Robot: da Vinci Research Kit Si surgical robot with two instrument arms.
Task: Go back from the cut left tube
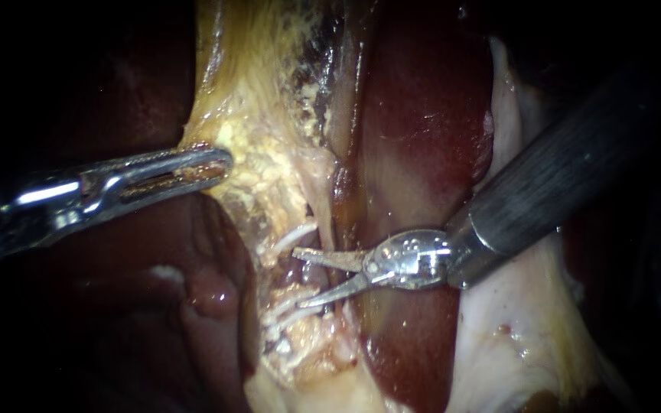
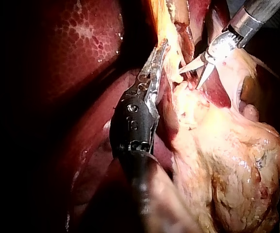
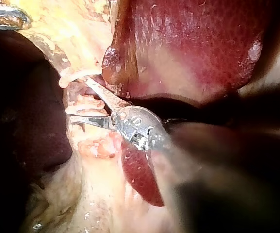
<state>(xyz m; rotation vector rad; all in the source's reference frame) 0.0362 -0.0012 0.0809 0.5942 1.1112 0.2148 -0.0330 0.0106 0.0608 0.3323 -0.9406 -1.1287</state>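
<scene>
My right instrument (image 1: 300, 277) comes in from the upper right, its two thin blades open. The blades straddle the gap in the left tube, between an upper white clip (image 1: 294, 235) and lower white clips (image 1: 288, 310). Nothing is gripped between them. The right wrist view shows the same blades (image 3: 80, 98) spread beside the clipped stumps. My left instrument (image 1: 219, 162) reaches in from the left, jaws shut on the edge of the yellow fatty tissue (image 1: 269, 176). In the left wrist view its jaws (image 2: 163, 48) hold that yellow strand taut, with the right blades (image 2: 190, 79) just beyond.
Dark red liver (image 1: 422, 115) lies behind and right of the tube. Pale glistening tissue (image 1: 514, 329) spreads under the right shaft. A dark liver lobe (image 1: 193, 306) fills the lower left. A bulky yellowish mass (image 2: 227, 160) sits beside the left instrument.
</scene>
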